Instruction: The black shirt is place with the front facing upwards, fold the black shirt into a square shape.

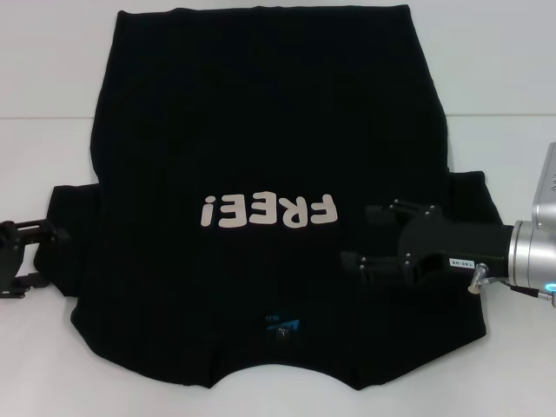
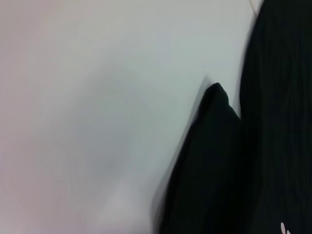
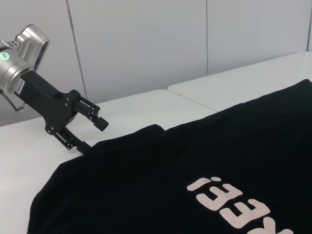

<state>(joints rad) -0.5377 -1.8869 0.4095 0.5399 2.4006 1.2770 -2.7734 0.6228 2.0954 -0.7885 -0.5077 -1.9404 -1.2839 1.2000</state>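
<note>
My left gripper [image 1: 30, 252] sits at the left edge of the worktop [image 1: 43, 87], beside the left sleeve of the black shirt [image 1: 261, 130]; its fingers stand apart, with the lower finger at the sleeve edge. The shirt lies flat, front up, with the pale "FREE!" lettering [image 1: 268, 210] reading upside down to me and the small blue neck tag [image 1: 282, 327] near my side. My right gripper [image 1: 360, 236] hovers over the right side of the shirt, fingers spread wide, holding nothing. The worktop is white and bare, with a seam [image 1: 499, 115] running across it. A pale panelled wall [image 3: 146, 44] stands behind.
</note>
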